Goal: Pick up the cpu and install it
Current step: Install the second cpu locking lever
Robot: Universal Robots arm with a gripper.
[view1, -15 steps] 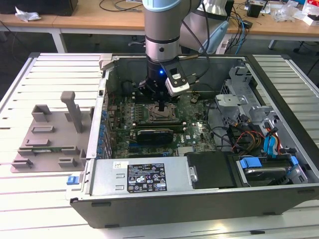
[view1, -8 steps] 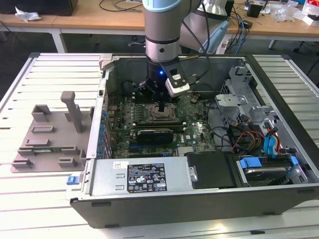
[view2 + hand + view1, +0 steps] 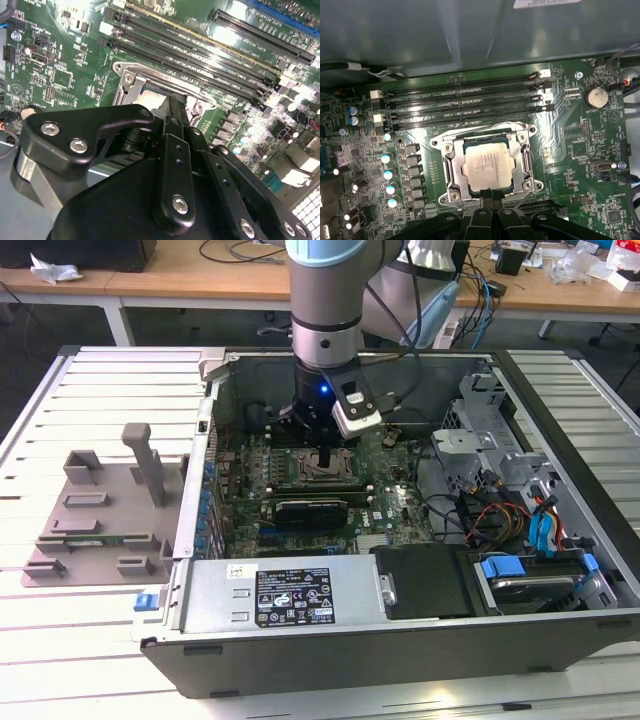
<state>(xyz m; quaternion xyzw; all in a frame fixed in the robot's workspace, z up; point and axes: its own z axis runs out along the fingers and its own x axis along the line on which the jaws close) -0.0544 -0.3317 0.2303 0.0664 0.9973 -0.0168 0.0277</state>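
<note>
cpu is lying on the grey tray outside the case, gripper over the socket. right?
Not quite. The cpu sits in the socket on the motherboard, inside the case, as the first wrist view shows. The gripper is over the socket, as you said.

An open computer case (image 3: 400,640) lies on a slatted table (image 3: 60,660) beside a grey fixture (image 3: 100,510).

The arm (image 3: 325,300) is a silver-grey cylinder with a pale blue joint cap, black cables and a blue light; the black gripper (image 3: 172,130) carries silver screws.
</note>
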